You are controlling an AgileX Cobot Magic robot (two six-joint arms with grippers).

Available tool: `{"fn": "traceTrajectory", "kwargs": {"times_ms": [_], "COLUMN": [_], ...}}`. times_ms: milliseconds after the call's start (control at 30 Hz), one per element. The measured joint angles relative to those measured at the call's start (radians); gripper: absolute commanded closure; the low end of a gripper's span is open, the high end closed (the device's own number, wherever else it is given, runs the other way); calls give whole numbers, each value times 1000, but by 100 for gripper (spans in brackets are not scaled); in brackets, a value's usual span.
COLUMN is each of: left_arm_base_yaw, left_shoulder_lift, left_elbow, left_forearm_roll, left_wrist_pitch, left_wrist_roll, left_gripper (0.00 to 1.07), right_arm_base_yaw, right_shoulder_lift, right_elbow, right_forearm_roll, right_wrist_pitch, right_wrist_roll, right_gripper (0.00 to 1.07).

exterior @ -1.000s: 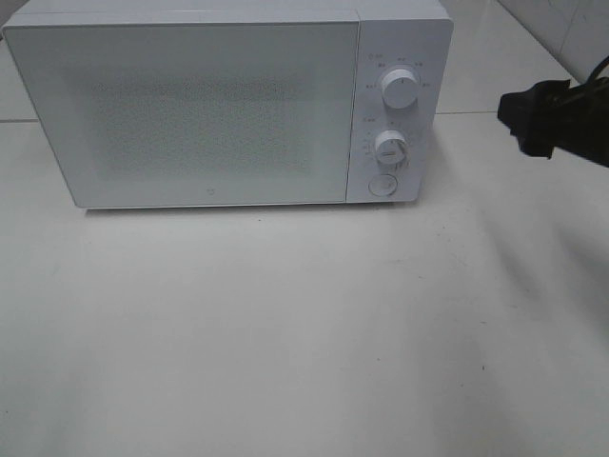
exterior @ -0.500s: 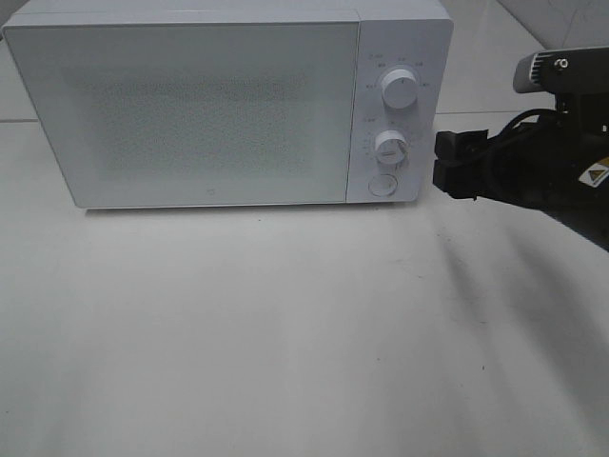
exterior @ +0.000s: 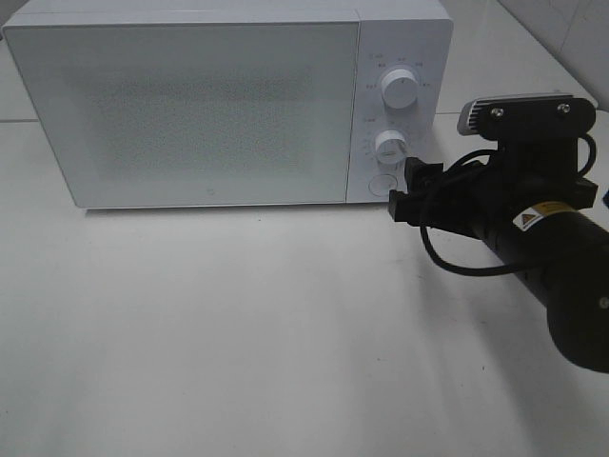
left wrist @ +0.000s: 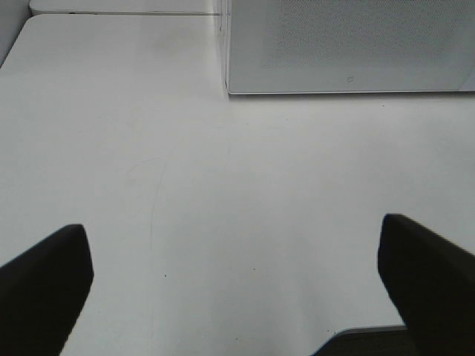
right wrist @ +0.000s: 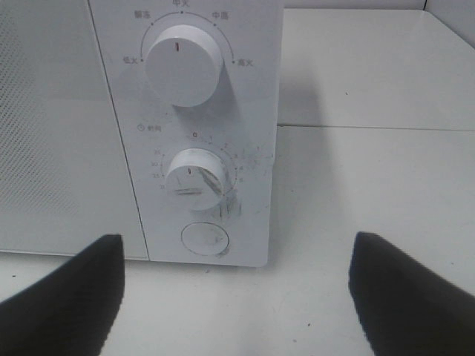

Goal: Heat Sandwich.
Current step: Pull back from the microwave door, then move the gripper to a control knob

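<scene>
The sandwich is out of view. A white microwave [exterior: 190, 105] stands at the back of the table with its door closed; nothing shows through the door. My right gripper [exterior: 404, 188] is open, just right of the control panel and level with the round door button [exterior: 382, 185]. In the right wrist view, the open right gripper [right wrist: 237, 297] faces that button [right wrist: 205, 239], which sits below the timer knob [right wrist: 194, 178] and the power knob [right wrist: 183, 65]. My left gripper [left wrist: 237, 297] is open over bare table, with the microwave's [left wrist: 349, 44] lower front corner ahead of it.
The white tabletop [exterior: 238, 324] spreads in front of the microwave. The right arm's black body [exterior: 552, 257] and its cable occupy the right side. A tiled wall edge [exterior: 571, 29] lies at the back right.
The right arm has swung in from the far right toward the microwave's control panel, ending beside the round button. The microwave has not moved.
</scene>
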Motion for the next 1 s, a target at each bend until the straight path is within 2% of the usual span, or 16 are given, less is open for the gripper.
{"fn": "traceTrajectory", "kwargs": {"times_ms": [300,1000], "left_arm_base_yaw": [0,0], "left_shoulder_lift": [0,0], "left_elbow": [0,0], "left_forearm_roll": [0,0], "left_wrist_pitch": [0,0], "left_wrist_roll": [0,0], "left_gripper": [9,9], "right_arm_base_yaw": [77,78], "right_shoulder_lift": [85,122], "right_elbow": [0,-56], "right_forearm_roll": [52,56], "right_wrist_pitch": [-135,-151], "right_wrist_roll": [2,52], "right_gripper": [32,32]}}
